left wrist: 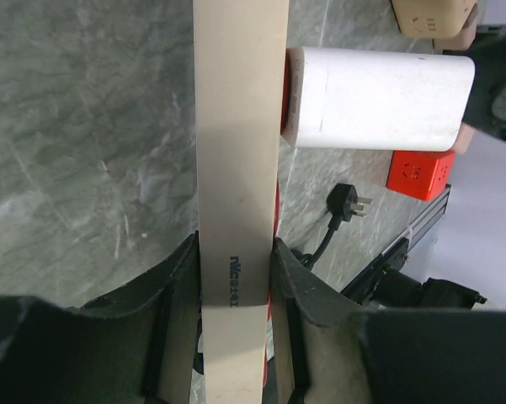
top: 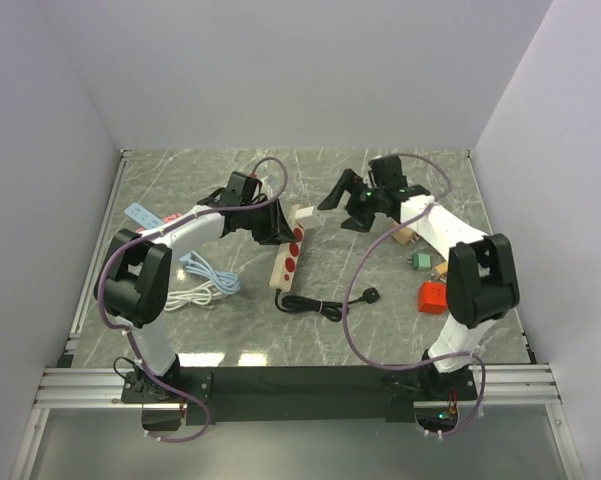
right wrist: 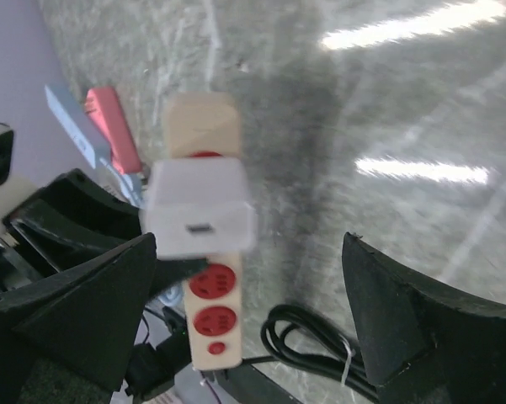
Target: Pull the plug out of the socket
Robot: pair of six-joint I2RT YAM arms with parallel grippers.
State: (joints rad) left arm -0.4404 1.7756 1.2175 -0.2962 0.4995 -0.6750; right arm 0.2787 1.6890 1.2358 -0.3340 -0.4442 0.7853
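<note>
While walls point(top: 280, 70) stand white | tabletop point(top: 230, 330) grey, marbled | power strip point(top: 288, 255) held up off the table

- beige plastic power strip with red sockets point(left wrist: 240, 126): the left wrist view cuts it off at the top and bottom edges.
- white boxy plastic plug point(right wrist: 199, 208): blurred in the right wrist view, prongs hidden against the strip.
- small green object point(top: 418, 262), far right: too small to identify.

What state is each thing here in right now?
Beige plastic power strip: gripped by its sides.
White box-shaped plug: seated in the strip's red socket.
Left tool: shut on the strip.
Right tool: open, empty.
Black pronged plug: lying loose, unplugged.
</note>
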